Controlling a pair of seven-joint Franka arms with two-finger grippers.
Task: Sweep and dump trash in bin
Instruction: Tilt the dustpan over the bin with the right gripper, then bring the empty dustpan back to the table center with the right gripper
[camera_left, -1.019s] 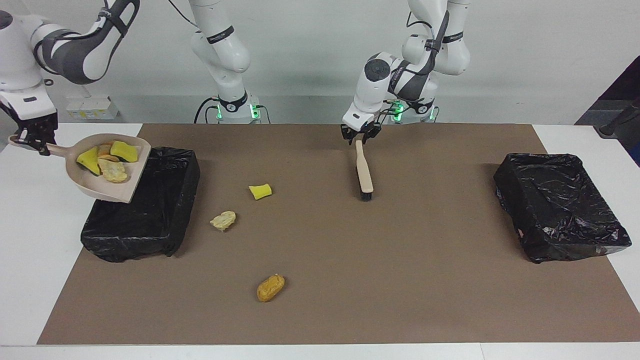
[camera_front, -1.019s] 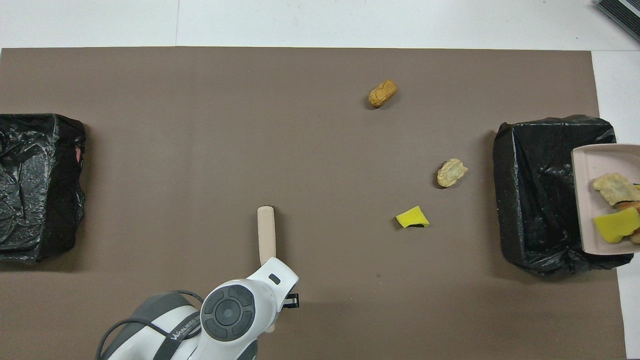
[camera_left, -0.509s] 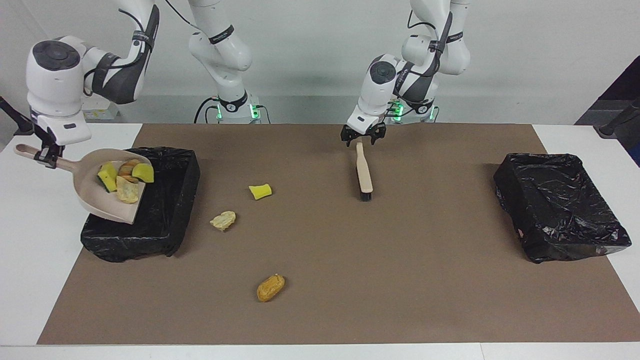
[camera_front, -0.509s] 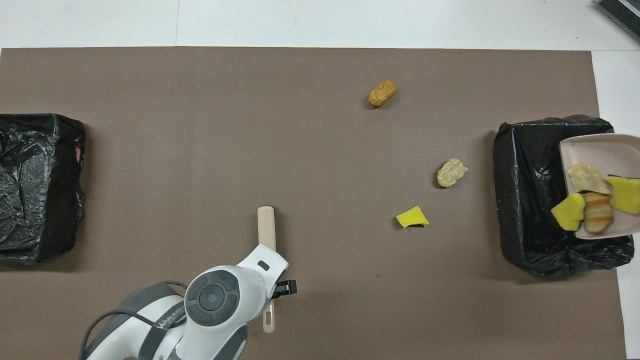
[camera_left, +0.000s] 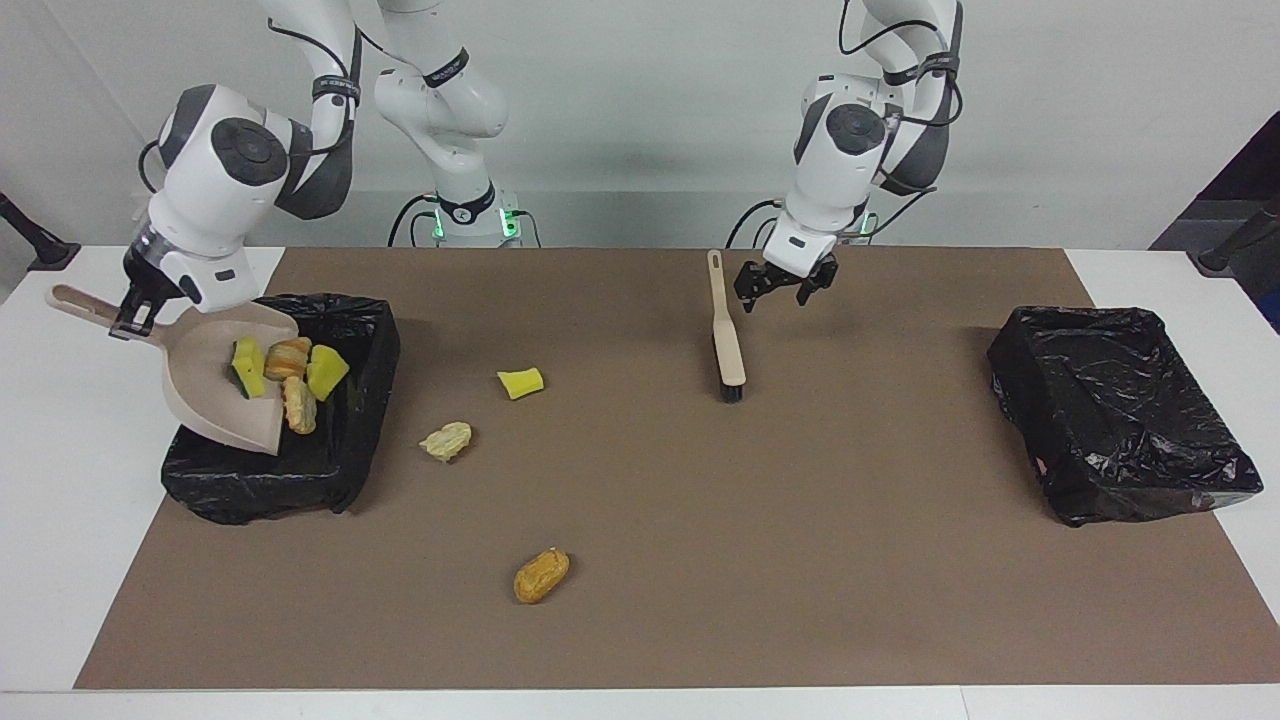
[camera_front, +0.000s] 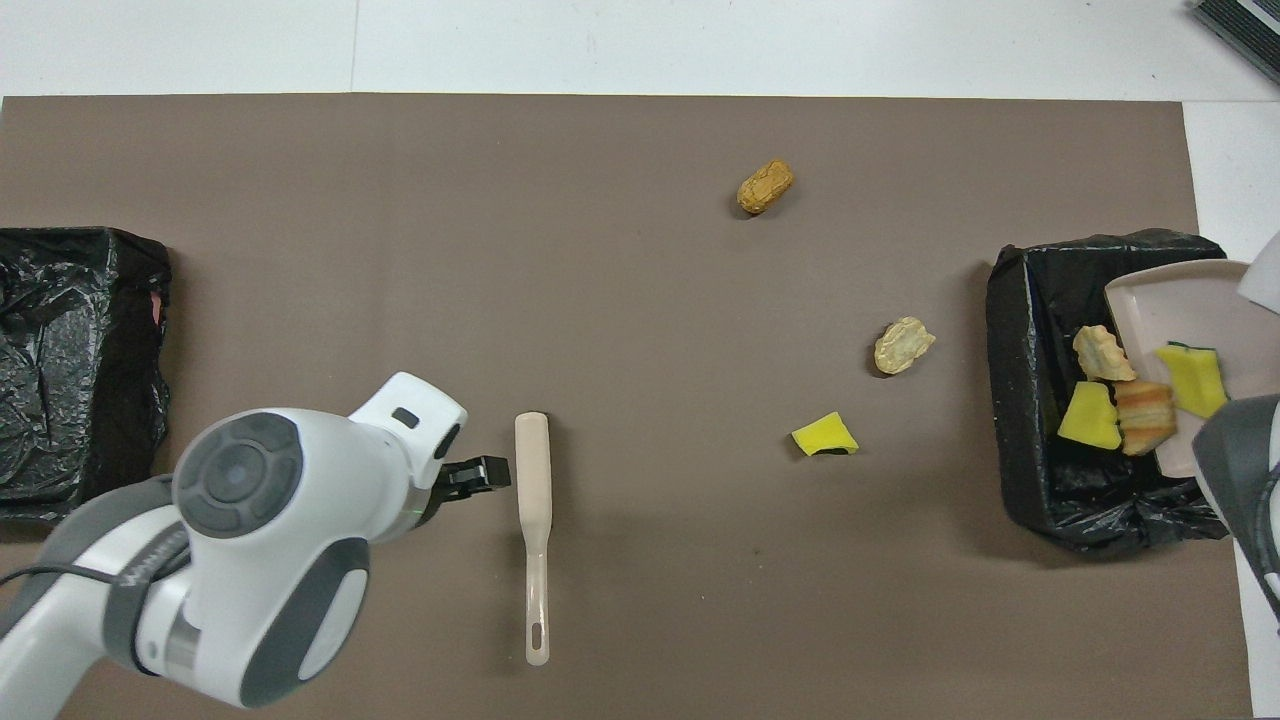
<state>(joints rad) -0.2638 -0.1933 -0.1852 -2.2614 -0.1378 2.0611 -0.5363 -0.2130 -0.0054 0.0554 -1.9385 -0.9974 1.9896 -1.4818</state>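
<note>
My right gripper (camera_left: 133, 316) is shut on the handle of the beige dustpan (camera_left: 208, 408), which tilts steeply over the black-lined bin (camera_left: 255, 490) at the right arm's end of the table. Several trash pieces (camera_left: 288, 360) slide at the pan's lip: yellow chunks, a striped orange-brown piece, a pale lump. On the mat lie a yellow chunk (camera_left: 520, 382), a pale beige lump (camera_left: 446, 440) and an orange-brown lump (camera_left: 541, 575). The brush (camera_left: 727, 345) lies flat on the mat. My left gripper (camera_left: 783, 285) hangs open just beside the brush handle, holding nothing.
A second black-lined bin (camera_left: 1120, 420) stands at the left arm's end of the table. A brown mat (camera_left: 700, 560) covers most of the white table. In the overhead view my left arm's wrist (camera_front: 260, 520) covers part of the mat beside the brush (camera_front: 534, 500).
My left gripper opened, let go of the brush handle, then rose and swung toward the left arm's end. The right arm tipped the dustpan steeper, and the trash slid to its lip.
</note>
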